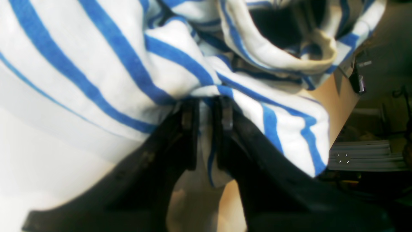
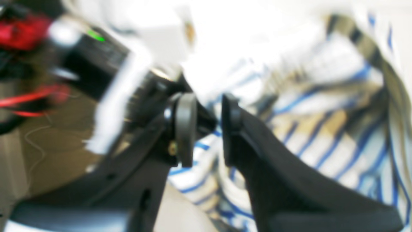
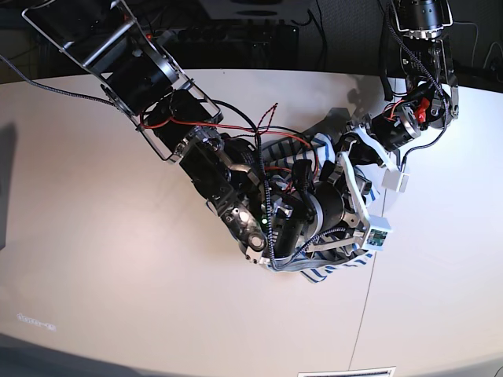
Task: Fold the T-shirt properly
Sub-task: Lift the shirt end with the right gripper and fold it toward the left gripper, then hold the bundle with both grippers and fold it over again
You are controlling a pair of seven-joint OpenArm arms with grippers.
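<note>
2 arms meet over the middle of the white table (image 3: 118, 259), w/ the T-shirt (image 3: 334, 271) bunched under them; in the base view only a striped edge pokes out at approx 5 o'clock from the arm cluster, plus a bit of fabric at 12 o'clock near the wrists.

Left gripper (image 1: 207, 112): jaws pressed nearly together, pinching a fold of the T-shirt (image 1: 96, 71) between the pads. White cloth w/ blue stripes fills the left wrist view from 9 to 2 o'clock. A rolled hem or neck opening sits at 1 o'clock, dark inside. A narrow strip of cloth hangs down between the 2 fingers toward 6 o'clock. Tan surface shows at 3 o'clock past the cloth edge.

Right gripper (image 2: 206, 116): view is badly blurred. Jaws stand a little apart, a gap visible between them. Striped T-shirt (image 2: 328, 138) lies behind and at 3–5 o'clock of the fingers, crumpled. Can't tell if any cloth is actually caught between the pads. Red wires (image 2: 29, 96) and dark arm hardware at 9–10 o'clock.
</note>
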